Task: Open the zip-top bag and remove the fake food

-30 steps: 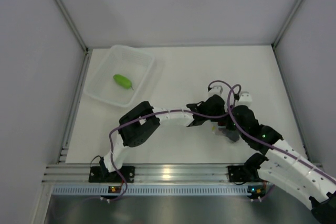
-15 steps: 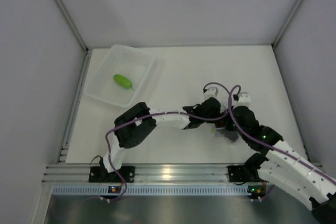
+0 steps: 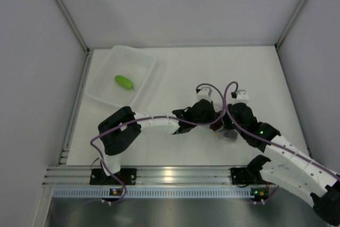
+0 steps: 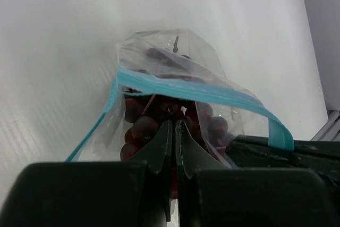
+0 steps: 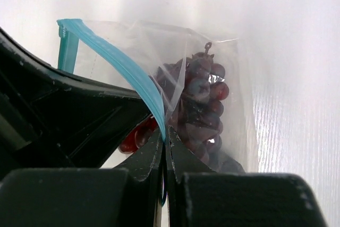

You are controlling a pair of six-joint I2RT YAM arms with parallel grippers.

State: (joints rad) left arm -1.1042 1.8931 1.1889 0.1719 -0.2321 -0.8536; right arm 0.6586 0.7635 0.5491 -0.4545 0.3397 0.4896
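Note:
The zip-top bag (image 3: 229, 136) lies right of the table's middle, with its light blue zip strip (image 4: 212, 94) gaping open. The dark red-purple grape bunch (image 5: 199, 99) sits in the bag's mouth. My left gripper (image 4: 173, 125) reaches into that mouth and is shut on the grape bunch (image 4: 141, 128); in the top view it (image 3: 212, 124) comes in from the left. My right gripper (image 5: 164, 134) is shut on the zip strip (image 5: 127, 73) and meets the left gripper (image 3: 216, 116). The green oblong piece (image 3: 124, 82) lies in the tub. The dark lump is in view.
A translucent rectangular tub (image 3: 134, 51) stands at the back left. Grey walls close in the table on the left, back and right. An aluminium rail (image 3: 170, 174) runs along the near edge by the arm bases.
My left arm has drawn back to the left, its elbow swinging left and its gripper shifting left with it. My right gripper and the bag have followed slightly left.

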